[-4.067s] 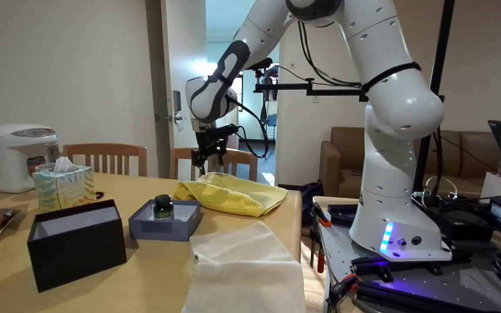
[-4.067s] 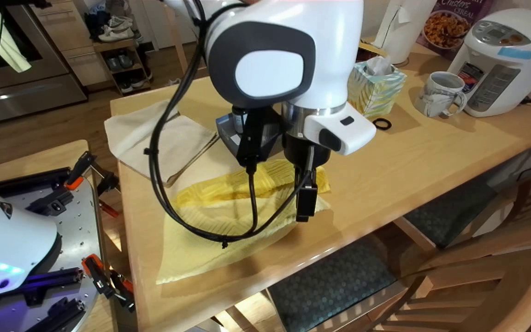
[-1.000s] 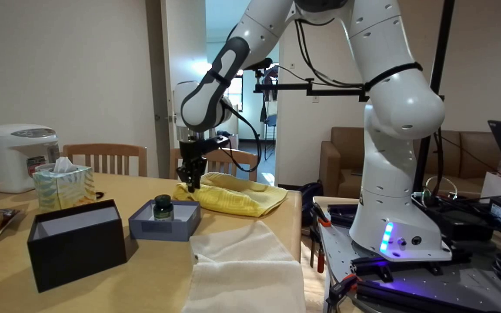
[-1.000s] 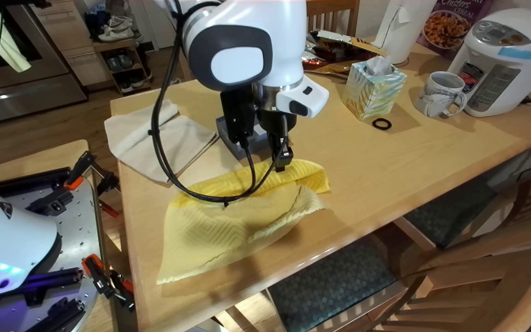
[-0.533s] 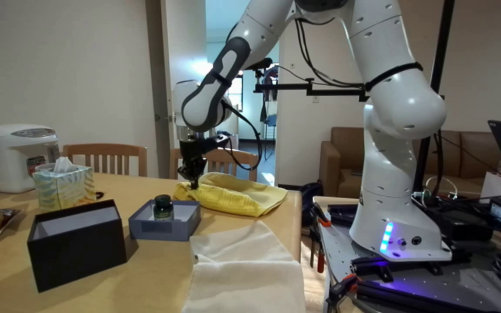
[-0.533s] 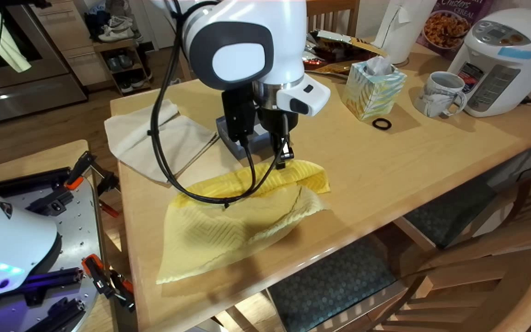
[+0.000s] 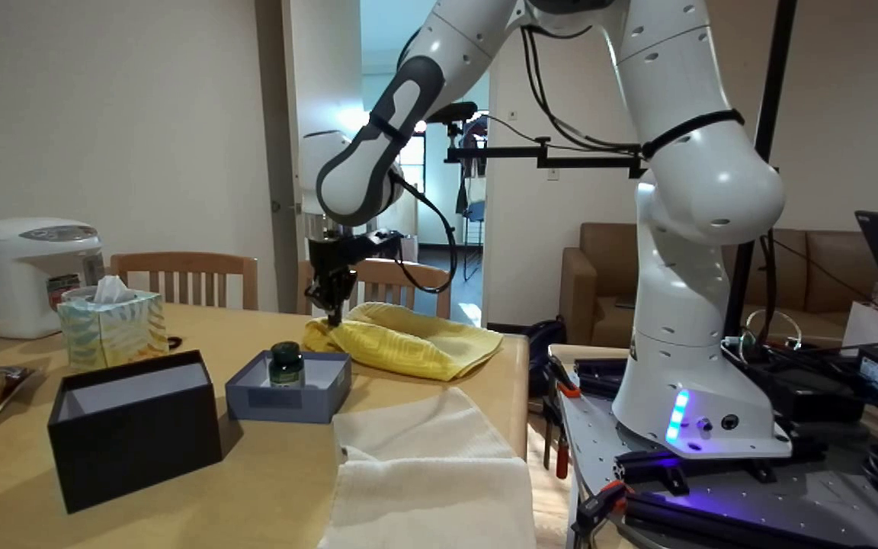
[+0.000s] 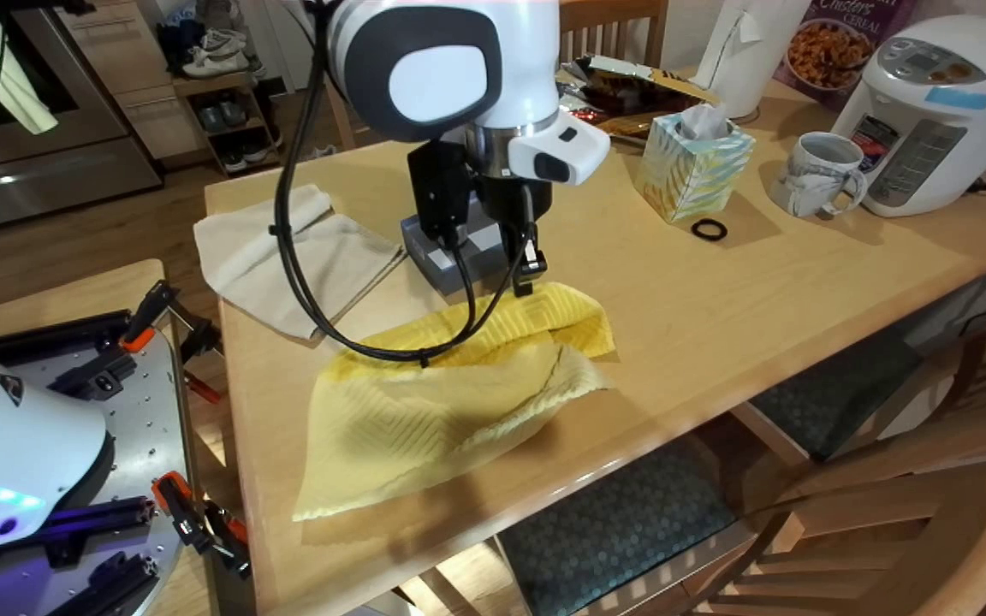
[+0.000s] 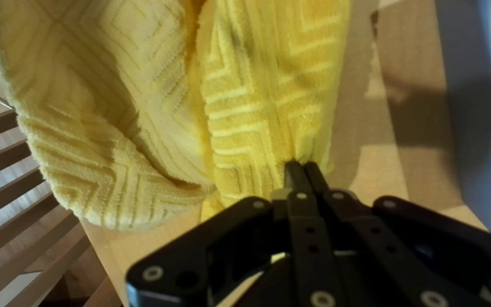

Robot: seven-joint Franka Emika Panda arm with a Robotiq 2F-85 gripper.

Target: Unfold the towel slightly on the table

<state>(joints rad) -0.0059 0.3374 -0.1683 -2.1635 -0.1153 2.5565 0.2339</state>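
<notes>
The yellow towel [image 7: 416, 347] lies loosely folded on the table, its patterned edge rolled over along one side. In the wrist view, my gripper [image 9: 302, 163] has its fingertips pressed together on the end of the towel's [image 9: 245, 111] bright folded strip, and the cloth puckers into them. A small pinch of fabric seems held there; the fingers hide most of it. In an exterior view the gripper [image 8: 524, 289] points down at the raised fold of the towel [image 8: 390, 428], near the blue-grey box. The paler layer spreads toward the table's edge.
Right beside the gripper stands a shallow blue-grey box [image 7: 279, 402] holding a dark bottle [image 7: 286, 364]. A black box [image 7: 138, 450], a cream cloth [image 7: 431, 496], a tissue box [image 8: 690, 171], a black ring [image 8: 709, 229] and a mug [image 8: 814, 175] are also on the table [image 8: 698, 342].
The gripper came over to the towel's folded edge and its fingers closed there. Over the last half second it has risen slightly, and the fold has lifted a little with it.
</notes>
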